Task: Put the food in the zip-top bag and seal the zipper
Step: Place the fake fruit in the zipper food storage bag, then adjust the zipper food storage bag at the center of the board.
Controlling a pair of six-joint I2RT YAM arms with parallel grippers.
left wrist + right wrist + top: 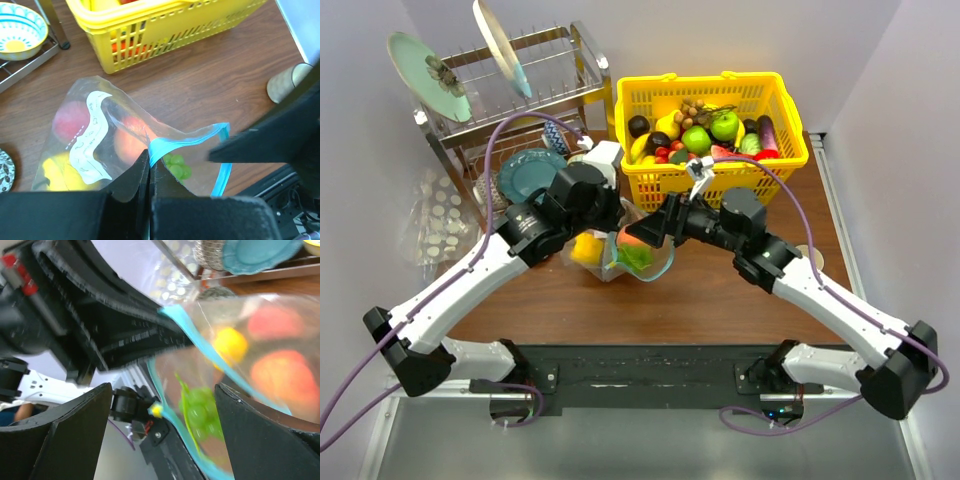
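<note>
My left gripper (149, 172) is pinching shut on the zipper (192, 141) of the zip-top bag (95, 105), and the teal strip is running out to the right of my fingertips. The bag is spreading out ahead of those fingers and holding the food: a peach (131, 142) just beyond the tips, a green bumpy piece (177, 167) right beside them, and a yellow piece (55, 172) off to the left. My right gripper (164, 395) is standing wide, with the bag's mouth lying between its fingers (65, 435). I cannot tell whether the right one is touching the plastic. A yellow basket (165, 35) is sitting farther ahead on the table (235, 80).
</note>
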